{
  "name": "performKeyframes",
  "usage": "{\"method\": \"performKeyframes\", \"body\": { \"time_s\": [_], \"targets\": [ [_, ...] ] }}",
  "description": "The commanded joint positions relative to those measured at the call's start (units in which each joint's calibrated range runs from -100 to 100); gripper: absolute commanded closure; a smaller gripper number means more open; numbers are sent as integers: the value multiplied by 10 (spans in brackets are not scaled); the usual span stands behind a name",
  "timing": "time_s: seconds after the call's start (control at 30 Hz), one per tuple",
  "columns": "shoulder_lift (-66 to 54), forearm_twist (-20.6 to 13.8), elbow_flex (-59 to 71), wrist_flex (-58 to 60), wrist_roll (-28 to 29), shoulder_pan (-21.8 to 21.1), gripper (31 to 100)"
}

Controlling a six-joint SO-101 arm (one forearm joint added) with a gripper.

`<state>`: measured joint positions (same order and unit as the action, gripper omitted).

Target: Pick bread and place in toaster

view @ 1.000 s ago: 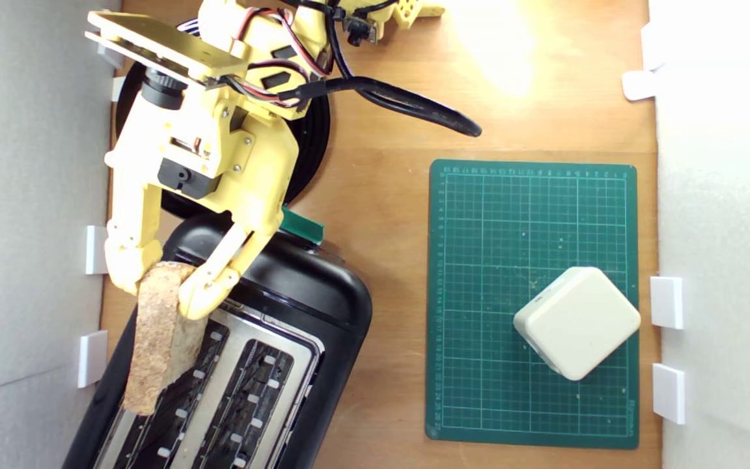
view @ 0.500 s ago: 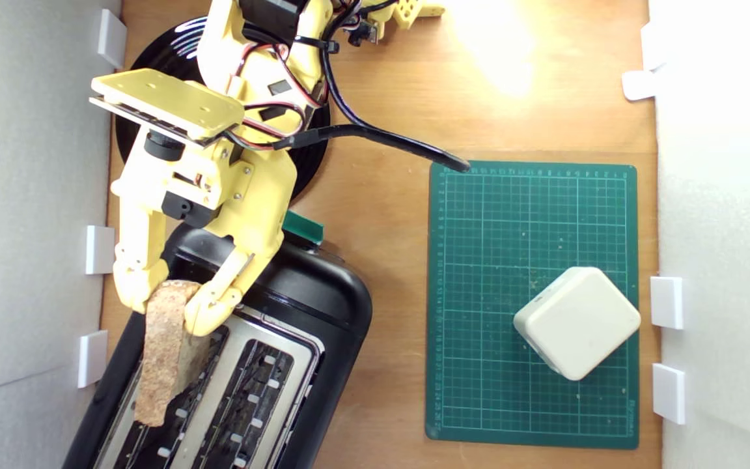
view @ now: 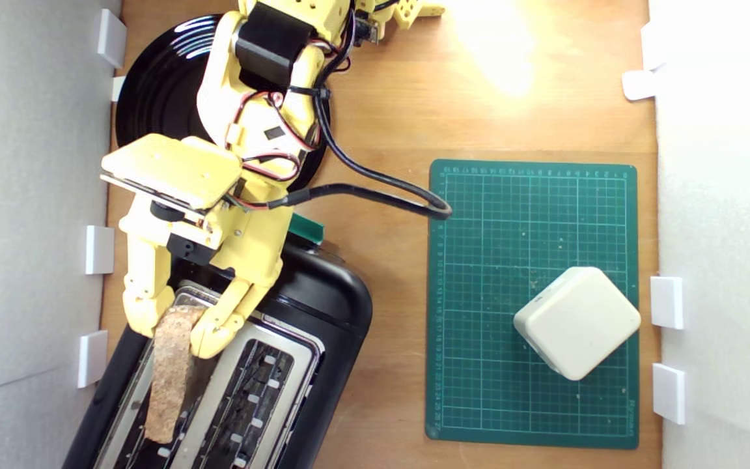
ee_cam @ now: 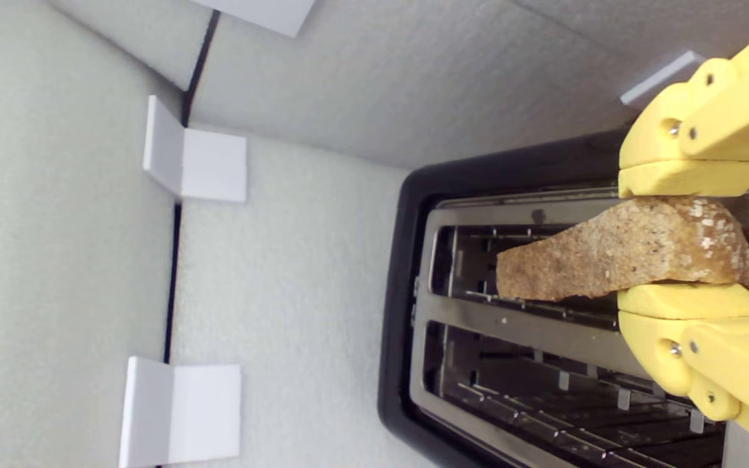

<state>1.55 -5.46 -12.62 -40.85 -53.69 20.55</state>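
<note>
Holding the bread [view: 170, 374] pinched in my gripper [view: 173, 329] (crust up), over the toaster [view: 323, 306] slot.

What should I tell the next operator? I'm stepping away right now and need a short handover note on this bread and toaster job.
Gripper: shut on the bread, pinching it edge-up at its thicker end.
Bread: over the toaster, lined up with the slot nearer the exterior view's left; how deep it has entered is hard to tell.
Done: bread picked and carried to the slot.
Left: lower it fully, open the gripper, withdraw.
The white block sits on the green mat, untouched.
</note>
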Motion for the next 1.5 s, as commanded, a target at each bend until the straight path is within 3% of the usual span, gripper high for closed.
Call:
{"method": "performKeyframes", "body": {
  "time_s": [0.0,0.53,0.77,1.0,1.47],
  "targets": [
    [10,3,-10,-5,5,-10,737],
    [31,4,-9,-6,2,-30,734],
    [30,4,-9,-6,1,-30,583],
    [17,9,-9,-7,-9,-30,505],
    [-70,15,-7,-6,-9,-24,508]
  ]
}}
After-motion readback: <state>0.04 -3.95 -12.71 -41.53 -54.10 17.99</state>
